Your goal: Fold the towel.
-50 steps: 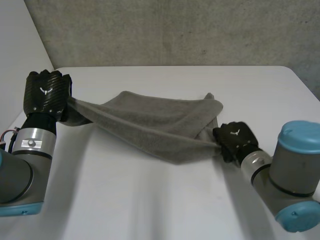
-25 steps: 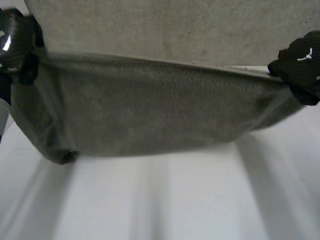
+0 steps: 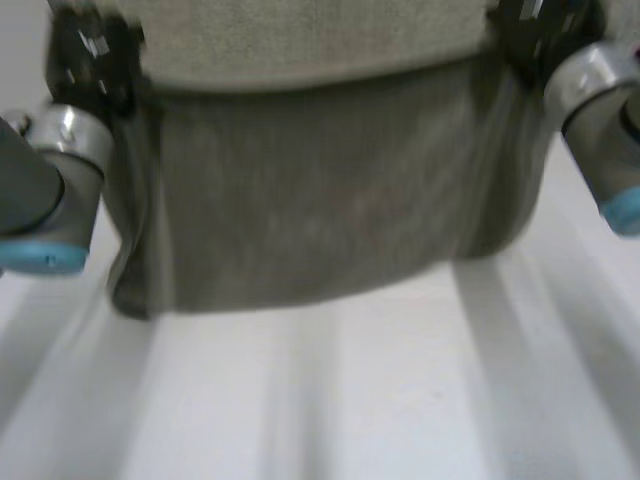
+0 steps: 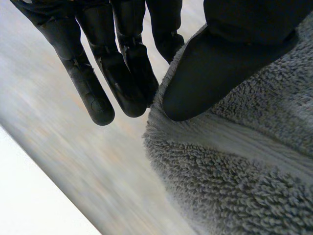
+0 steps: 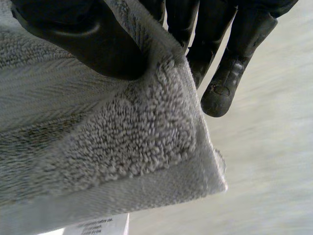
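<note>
1. Head view: we saw the towel (image 3: 320, 190) hanging in the air between the left hand (image 3: 90, 55) and the right hand (image 3: 535, 25), above the table (image 3: 350, 400). Its lower edge sagged more on the left side. If the arms came down unevenly, the fold could land skewed.
2. Left wrist view: the left hand (image 4: 122, 73) pinched the towel (image 4: 244, 171) near its edge, between the thumb and straight fingers. We judged this hold shallow, so a fast swing could pull the cloth out.
3. Right wrist view: the right hand (image 5: 83, 39) pinched a corner of the towel (image 5: 122, 137), above a label (image 5: 102, 227). The weight of the cloth could slip this corner free.
</note>
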Robot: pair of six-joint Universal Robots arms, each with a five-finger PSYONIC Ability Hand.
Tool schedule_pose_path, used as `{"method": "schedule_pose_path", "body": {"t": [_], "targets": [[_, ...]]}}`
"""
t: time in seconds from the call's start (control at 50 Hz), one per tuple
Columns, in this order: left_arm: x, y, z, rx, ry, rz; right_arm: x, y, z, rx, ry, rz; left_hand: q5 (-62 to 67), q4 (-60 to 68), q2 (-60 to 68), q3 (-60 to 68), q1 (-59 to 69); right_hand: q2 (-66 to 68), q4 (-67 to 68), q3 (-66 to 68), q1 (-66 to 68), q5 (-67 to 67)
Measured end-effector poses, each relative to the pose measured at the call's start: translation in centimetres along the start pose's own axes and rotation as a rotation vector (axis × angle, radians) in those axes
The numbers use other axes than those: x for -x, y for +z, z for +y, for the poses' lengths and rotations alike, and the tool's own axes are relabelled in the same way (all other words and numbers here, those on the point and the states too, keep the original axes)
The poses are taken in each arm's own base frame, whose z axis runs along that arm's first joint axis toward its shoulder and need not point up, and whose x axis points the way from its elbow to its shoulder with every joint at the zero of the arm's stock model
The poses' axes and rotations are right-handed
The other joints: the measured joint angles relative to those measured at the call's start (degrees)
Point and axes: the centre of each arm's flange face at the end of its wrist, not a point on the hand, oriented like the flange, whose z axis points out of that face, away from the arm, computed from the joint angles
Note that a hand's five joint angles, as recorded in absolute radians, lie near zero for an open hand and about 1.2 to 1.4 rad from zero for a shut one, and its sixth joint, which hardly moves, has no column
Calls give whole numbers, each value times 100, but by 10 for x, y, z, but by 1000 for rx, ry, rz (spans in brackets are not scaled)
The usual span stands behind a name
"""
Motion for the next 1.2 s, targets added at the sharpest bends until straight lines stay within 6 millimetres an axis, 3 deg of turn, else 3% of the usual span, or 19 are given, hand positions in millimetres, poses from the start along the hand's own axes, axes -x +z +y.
{"method": "schedule_pose_path", "body": {"t": [0.06,0.14,0.18,0.3,0.48,0.58,0.62,0.72,0.84,1.2], "targets": [[22,20,-39,-211,-39,-107,-29,7,-25,-164,19,189,0,0,0,0,2,0,0,2,0,2],[37,23,-62,-347,-71,-167,-38,2,-34,-229,25,237,0,0,0,0,3,0,0,2,0,1],[38,21,-63,-367,-81,-175,-33,-3,-31,-218,28,211,0,0,0,0,4,0,0,2,0,0],[26,2,-35,-285,-96,-139,5,-25,-2,-57,57,-6,0,0,0,0,5,0,0,4,0,5],[-20,-59,55,35,-117,1,74,-73,48,176,120,-275,0,0,0,0,6,0,0,5,0,4],[-41,-90,89,166,-128,72,107,-99,72,246,155,-365,0,0,0,0,6,-11,-10,-6,-13,-5],[-46,-98,98,200,-130,93,119,-108,81,268,174,-397,0,0,0,0,6,-548,-535,-555,-531,-781],[-50,-105,106,232,-129,110,138,-119,97,308,242,-440,0,0,0,0,6,-1617,-1610,-1683,-1667,-1965],[-45,-103,107,233,-123,97,145,-117,105,346,337,-433,0,0,0,0,6,-3100,-3118,-3182,-3221,-3561],[-40,-101,109,236,-117,83,143,-116,113,447,432,-451,0,0,0,0,6,-3155,-3164,-3184,-3160,-3434]]}}
